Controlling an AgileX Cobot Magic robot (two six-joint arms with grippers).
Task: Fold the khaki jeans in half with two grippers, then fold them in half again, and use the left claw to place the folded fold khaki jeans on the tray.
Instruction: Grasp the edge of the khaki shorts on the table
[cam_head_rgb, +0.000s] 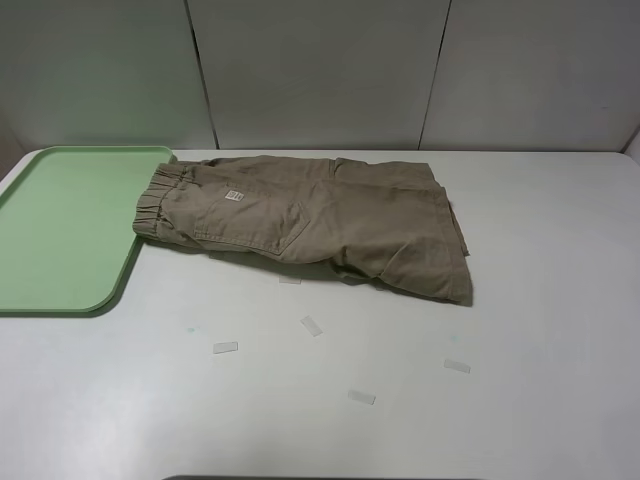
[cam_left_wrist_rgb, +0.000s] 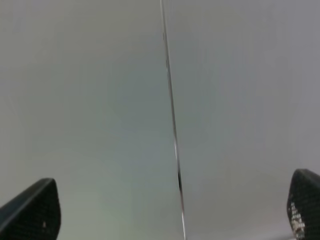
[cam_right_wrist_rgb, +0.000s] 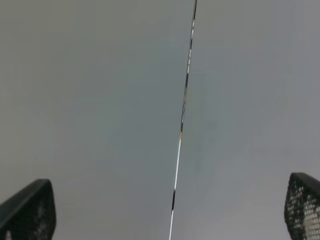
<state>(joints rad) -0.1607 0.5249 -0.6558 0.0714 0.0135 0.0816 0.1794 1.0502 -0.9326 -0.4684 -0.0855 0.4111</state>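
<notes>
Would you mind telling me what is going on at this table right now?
Nothing is being handled at this moment. The khaki jeans lie on the white table, with the waistband end overlapping the green tray's right edge. Neither arm shows in the overhead view. The left gripper and right gripper are open, hold nothing, and face a grey panel wall.

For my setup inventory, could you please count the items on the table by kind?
Khaki jeans: 1
Green tray: 1
Small pale tape strips: 5 clearly visible
Total: 7
</notes>
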